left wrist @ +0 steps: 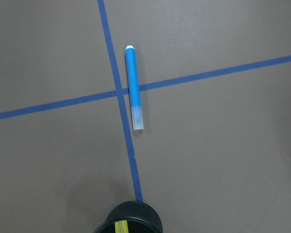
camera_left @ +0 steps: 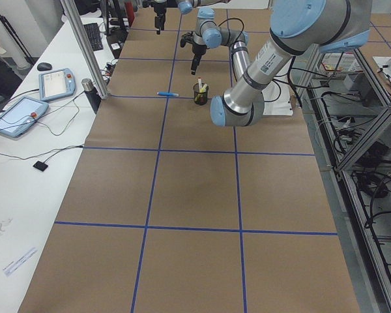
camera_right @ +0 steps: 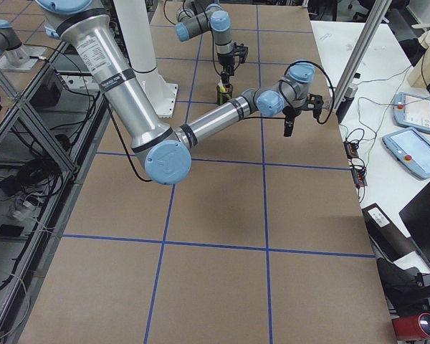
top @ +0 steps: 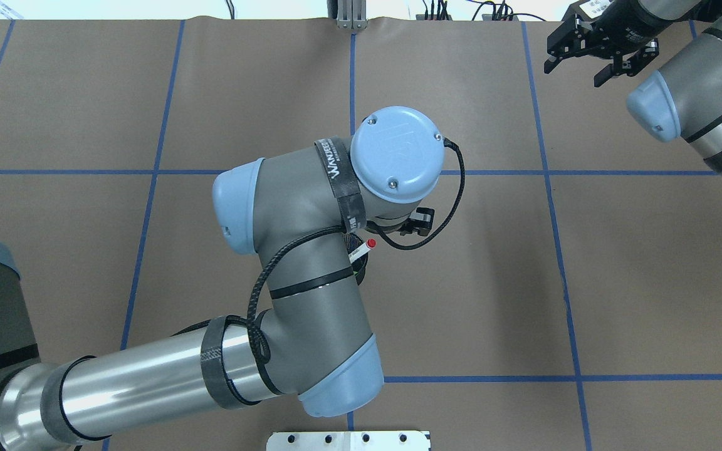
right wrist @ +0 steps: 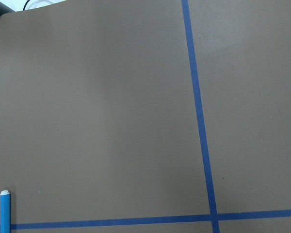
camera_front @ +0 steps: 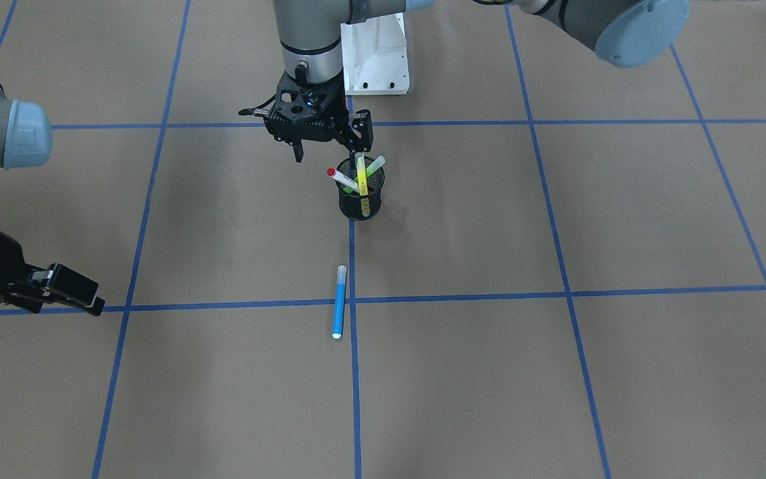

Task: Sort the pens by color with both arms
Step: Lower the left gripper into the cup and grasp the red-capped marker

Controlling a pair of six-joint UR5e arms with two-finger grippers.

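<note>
Left claw (camera_front: 330,157), spread wide, hangs just above the yellow pen (camera_front: 362,181) in the cup (camera_front: 352,207).

A black mesh cup (camera_front: 360,199) stands upright on a blue tape line (camera_front: 463,299), one of the lines that mark a grid over the brown paper cover (camera_front: 556,386) of the table. A white metal pedestal (camera_front: 376,60) sits at the table's far edge. On the white side bench (camera_left: 26,189) lie two teach pendants (camera_left: 55,83), a mouse (camera_left: 44,66) and a keyboard (camera_left: 91,36).
</note>
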